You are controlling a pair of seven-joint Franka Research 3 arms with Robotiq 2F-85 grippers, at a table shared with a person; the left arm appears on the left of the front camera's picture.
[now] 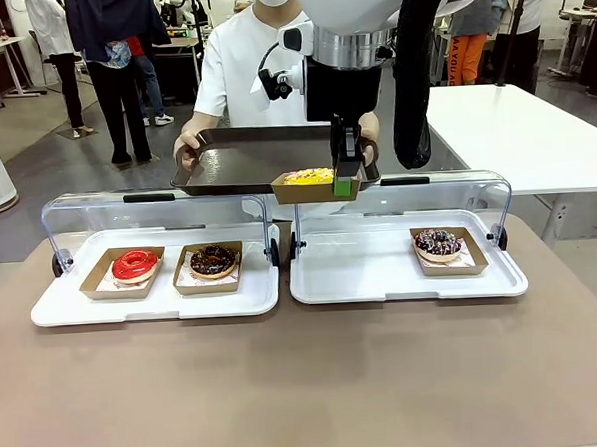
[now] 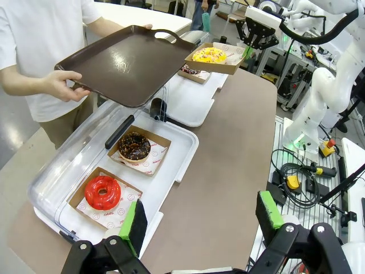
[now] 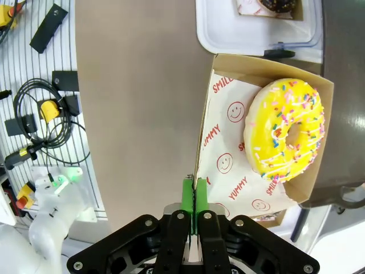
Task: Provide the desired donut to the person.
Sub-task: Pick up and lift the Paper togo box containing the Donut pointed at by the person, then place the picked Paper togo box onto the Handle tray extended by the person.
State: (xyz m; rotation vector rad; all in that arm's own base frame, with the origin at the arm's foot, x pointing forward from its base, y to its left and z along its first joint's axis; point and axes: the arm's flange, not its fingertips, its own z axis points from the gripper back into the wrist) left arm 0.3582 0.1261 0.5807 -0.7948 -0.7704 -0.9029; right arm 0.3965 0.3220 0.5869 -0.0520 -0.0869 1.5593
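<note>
From the front, the right pincer (image 1: 348, 186) is clamped on the near wall of a paper boat (image 1: 312, 192) carrying the yellow donut (image 1: 309, 176). It holds the boat in the air at the near rim of the brown tray (image 1: 235, 162), which the person (image 1: 245, 66) holds out with both hands. Below, on the table (image 1: 307, 383), the left case (image 1: 162, 303) holds a red donut (image 1: 134, 264) and a chocolate donut (image 1: 213, 259), each in its own boat, and the right case (image 1: 361, 260) holds one sprinkled dark donut (image 1: 439, 241). The left wrist view shows the left pincer (image 2: 201, 218) with jaws wide apart and empty, over the table beside the left case. In the right wrist view the green pads (image 3: 187, 197) pinch only the thin cardboard wall. The load is probably light, but the boat looks floppy and the glazed donut soft and free to slide, so a level hold on the wall seems right
</note>
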